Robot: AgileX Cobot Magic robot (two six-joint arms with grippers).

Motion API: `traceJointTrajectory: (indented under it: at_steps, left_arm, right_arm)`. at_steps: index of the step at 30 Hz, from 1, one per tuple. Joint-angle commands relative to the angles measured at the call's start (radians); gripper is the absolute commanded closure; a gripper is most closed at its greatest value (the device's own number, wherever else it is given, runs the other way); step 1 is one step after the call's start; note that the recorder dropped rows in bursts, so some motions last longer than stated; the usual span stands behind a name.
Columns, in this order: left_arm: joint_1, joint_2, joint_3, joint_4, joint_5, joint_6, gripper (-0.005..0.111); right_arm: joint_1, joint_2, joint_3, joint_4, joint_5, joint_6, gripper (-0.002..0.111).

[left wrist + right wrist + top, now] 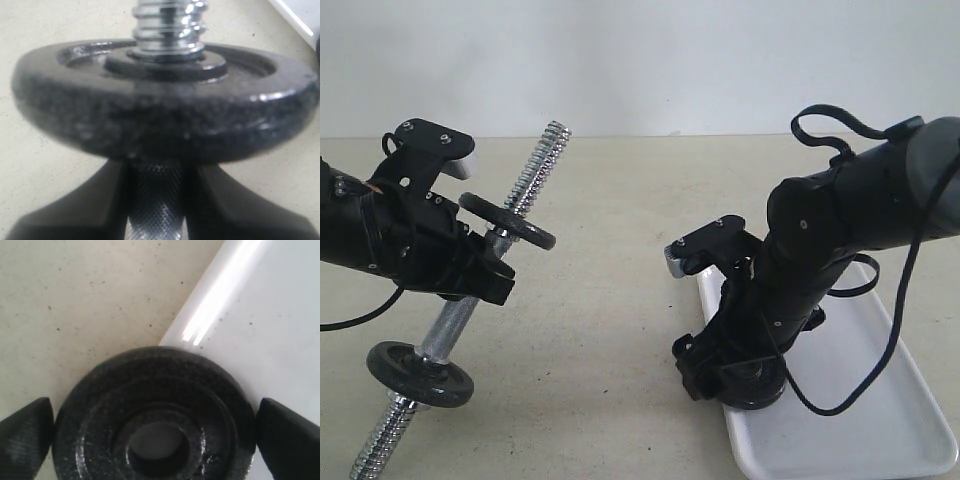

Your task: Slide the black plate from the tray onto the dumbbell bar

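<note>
The dumbbell bar (460,318) is held tilted above the table, its threaded end (545,160) pointing up and away. Two black discs are on it, one (507,220) just above my left gripper (485,270) and one (420,372) lower down. My left gripper (157,200) is shut on the knurled middle of the bar (157,215), right under a disc (165,120). The black plate (155,410) sits between the fingers (27,440) of my right gripper (155,435), which touch its rim. It straddles the near left edge of the white tray (860,400). No star nut shows.
The beige tabletop (620,300) lies between the two arms. The right arm and its cable (890,340) hang over the tray. A corner of the tray (300,15) shows in the left wrist view.
</note>
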Motion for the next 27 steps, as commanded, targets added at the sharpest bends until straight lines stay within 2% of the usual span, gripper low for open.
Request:
traceJointTrajectory:
  at_steps: [1, 27]
  left_arm:
    - [-0.003, -0.04, -0.033, -0.063, -0.084, 0.0, 0.102]
    - [-0.003, -0.04, -0.033, -0.063, -0.084, 0.0, 0.102]
  right_arm:
    - [0.0, 0.01, 0.005, -0.041, 0.052, 0.006, 0.006]
    - [0.0, 0.01, 0.005, 0.027, 0.048, 0.008, 0.006]
